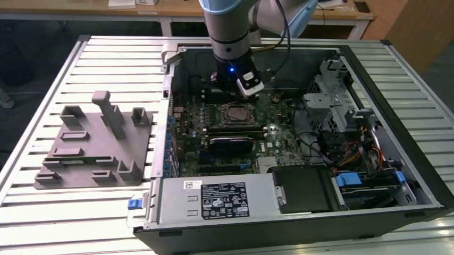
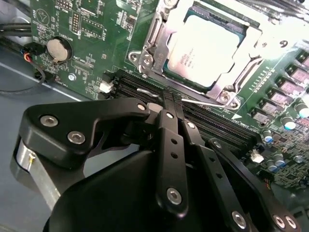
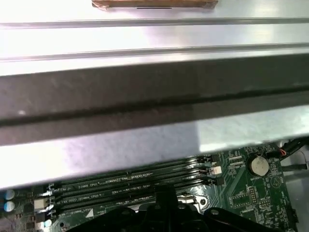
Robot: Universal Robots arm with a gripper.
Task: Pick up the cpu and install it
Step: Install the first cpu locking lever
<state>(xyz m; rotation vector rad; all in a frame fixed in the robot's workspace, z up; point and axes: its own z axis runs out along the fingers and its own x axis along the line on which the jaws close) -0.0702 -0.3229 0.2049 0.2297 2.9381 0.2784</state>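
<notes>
The cpu [image 2: 205, 48], a flat square chip with a shiny silver top, lies inside the metal socket frame [image 2: 145, 55] on the green motherboard; in the exterior view the cpu [image 1: 236, 113] shows at the board's middle. My gripper [image 2: 171, 99] hangs just beside the socket, over the black memory slots [image 2: 212, 125], with its black fingers [image 2: 166, 145] pressed together and nothing between them. A thin silver socket lever [image 2: 207, 101] runs right past the fingertips; whether they touch it I cannot tell. In the exterior view the gripper [image 1: 230, 91] hovers at the socket's far side.
The open computer case [image 1: 397, 133] has drive cages and cables on the exterior view's right and a power supply [image 1: 212, 199] in front. A grey fixture tray [image 1: 95, 143] with upright posts sits on the slatted table. A coin battery [image 3: 257, 166] and the case wall [image 3: 145, 101] lie close.
</notes>
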